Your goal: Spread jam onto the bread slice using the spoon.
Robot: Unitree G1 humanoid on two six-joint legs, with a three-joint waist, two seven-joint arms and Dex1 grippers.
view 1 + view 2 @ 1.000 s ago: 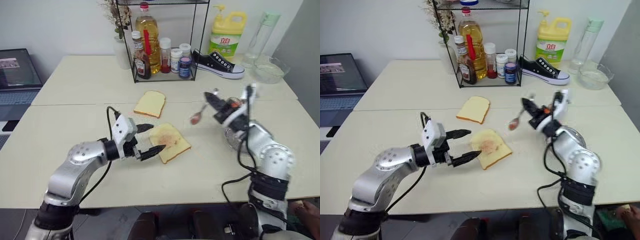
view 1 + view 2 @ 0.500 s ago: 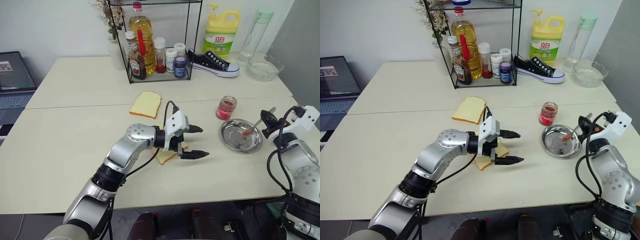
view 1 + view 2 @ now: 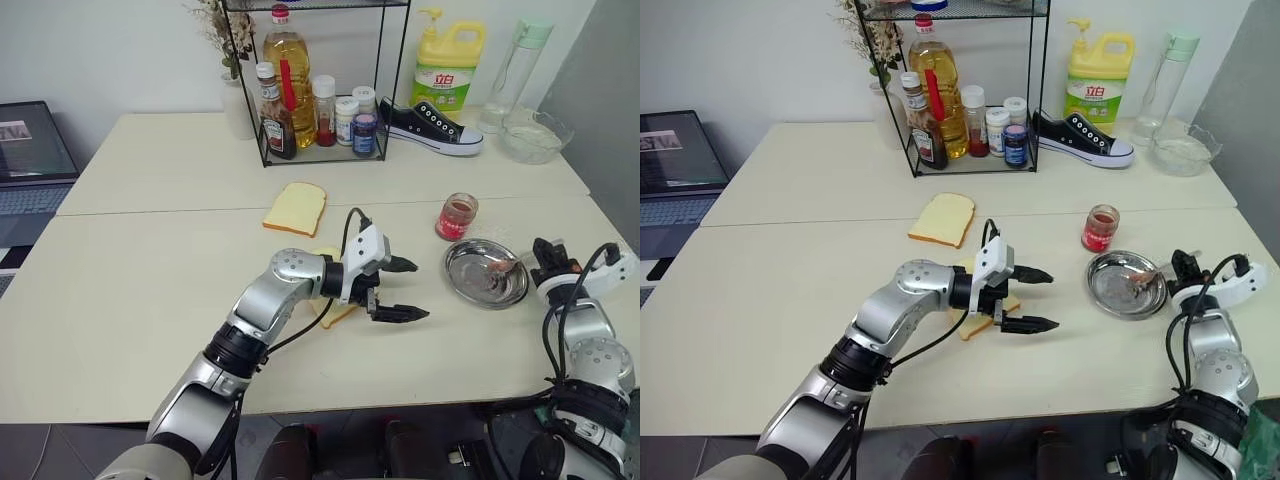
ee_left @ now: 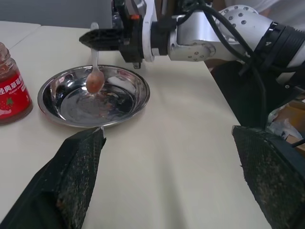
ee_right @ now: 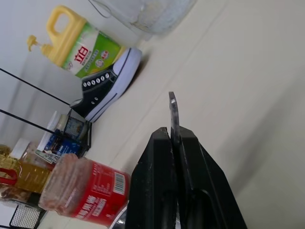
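Left eye view: left gripper [image 3: 402,290] reaching in from 8 o'clock, forearm lying across the table [image 3: 140,300], 2 black fingers spread wide and gripping nothing, pointing toward 3 o'clock. Bread slice [image 3: 336,312] directly under that wrist, mostly covered by it. Right gripper [image 3: 545,262] at the table's 3 o'clock edge, clenched on the spoon [image 3: 503,264], bowl end over the steel plate [image 3: 470,285]. Jam [image 3: 456,216] in its jar at 11 o'clock from the plate, just beside it. Smaller slice [image 3: 296,207] at 11 o'clock from the left gripper, well apart.

Right eye view: wire rack [image 3: 970,90] of bottles at 12 o'clock, with a sneaker [image 3: 1082,140], a yellow jug [image 3: 1099,78] and a glass bowl [image 3: 1185,154] toward 1 o'clock.

Left wrist view: red-stained spoon bowl hanging just above the plate's inside, with the right gripper clamping the handle; jam jar near the rim.

Right wrist view: 2 fingers [image 5: 159,167] pressed flat together on the thin handle, with its tip poking out past them.
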